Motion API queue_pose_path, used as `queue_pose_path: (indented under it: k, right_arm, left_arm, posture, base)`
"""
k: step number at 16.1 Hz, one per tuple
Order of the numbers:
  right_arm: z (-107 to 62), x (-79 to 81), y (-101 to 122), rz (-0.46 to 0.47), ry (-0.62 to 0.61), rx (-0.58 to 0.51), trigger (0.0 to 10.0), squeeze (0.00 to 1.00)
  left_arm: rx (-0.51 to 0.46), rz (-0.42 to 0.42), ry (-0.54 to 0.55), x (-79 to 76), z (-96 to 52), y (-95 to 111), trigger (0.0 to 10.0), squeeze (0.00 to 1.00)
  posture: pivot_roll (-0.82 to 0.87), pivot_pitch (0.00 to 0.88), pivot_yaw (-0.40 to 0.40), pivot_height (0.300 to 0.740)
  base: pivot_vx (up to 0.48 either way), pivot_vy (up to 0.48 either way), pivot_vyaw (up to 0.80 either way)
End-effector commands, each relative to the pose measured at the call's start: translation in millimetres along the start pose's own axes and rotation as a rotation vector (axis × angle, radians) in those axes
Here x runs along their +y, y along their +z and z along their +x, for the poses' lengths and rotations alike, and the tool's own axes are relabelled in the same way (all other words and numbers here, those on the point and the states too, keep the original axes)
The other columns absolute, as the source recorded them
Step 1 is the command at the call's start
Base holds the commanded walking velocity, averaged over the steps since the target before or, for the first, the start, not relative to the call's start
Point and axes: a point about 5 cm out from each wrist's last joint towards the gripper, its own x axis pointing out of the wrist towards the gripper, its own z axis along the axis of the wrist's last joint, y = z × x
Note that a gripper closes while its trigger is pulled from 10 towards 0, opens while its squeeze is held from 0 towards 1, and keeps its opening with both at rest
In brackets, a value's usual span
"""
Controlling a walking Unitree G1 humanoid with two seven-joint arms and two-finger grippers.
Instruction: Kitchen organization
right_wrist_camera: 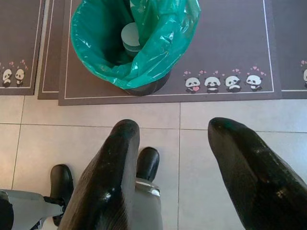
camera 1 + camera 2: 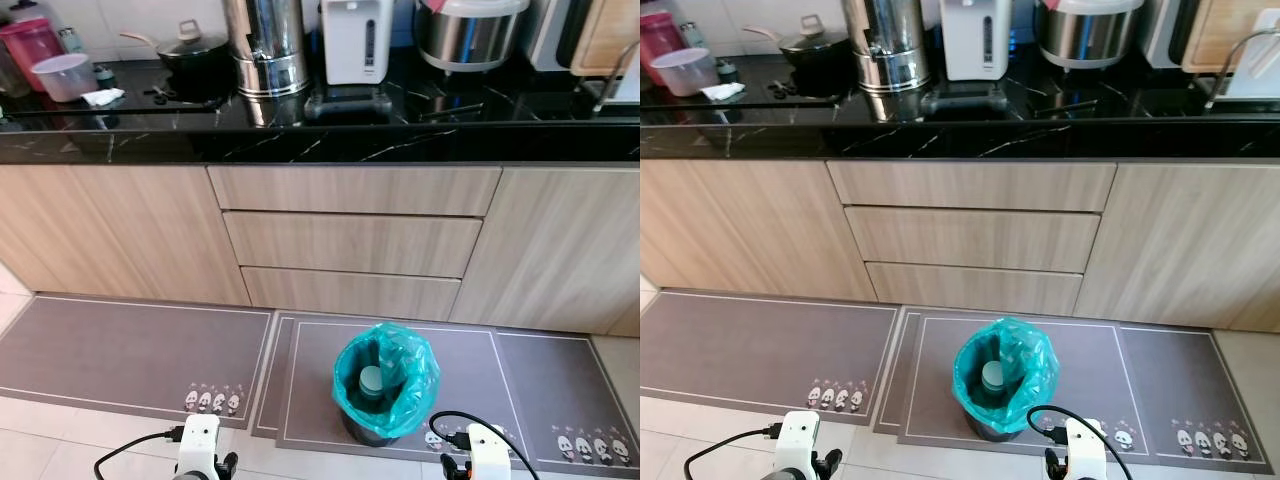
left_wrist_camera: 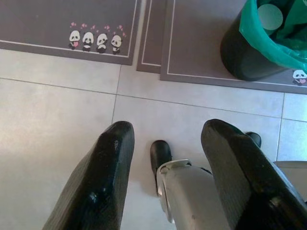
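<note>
A black bin lined with a green bag stands on a grey mat at about 6 o'clock of the head view, before the wooden drawers. Inside it lies a pale round lid. Along the black counter, at 12 o'clock, stand a steel urn, a white water boiler, a rice cooker, and at 10 o'clock a black pot, a clear tub and a pink jug. Both arms hang low over the tiled floor: the left gripper and the right gripper each have fingers spread wide apart, holding nothing.
</note>
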Motion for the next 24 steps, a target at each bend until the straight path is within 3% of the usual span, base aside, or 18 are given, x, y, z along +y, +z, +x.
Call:
queue_pose_path:
  k: [1, 17, 24]
  right_arm:
    - [0.6, 1.8, 1.1, 0.016, 0.001, -0.002, 10.0, 0.0]
    - [1.1, 3.0, 3.6, -0.009, 0.024, -0.007, 10.0, 0.0]
    - [0.6, 2.9, 1.3, -0.018, 0.03, 0.001, 10.0, 0.0]
  left_arm:
    - [0.011, -0.008, 0.01, 5.4, -0.4, 0.2, 10.0, 0.0]
    - [0.02, -0.01, 0.011, 5.8, -0.5, -0.7, 10.0, 0.0]
    - [0.026, -0.001, 0.009, 5.2, -1.1, -3.5, 10.0, 0.0]
  posture:
    - [0.05, 0.0, 0.053, 0.74]
    - [0.04, 0.0, 0.054, 0.74]
    - [0.05, 0.0, 0.053, 0.74]
  base:
    - [0.0, 0.0, 0.0]
    - [0.0, 0.0, 0.07]
    - [0.0, -0.266, 0.0]
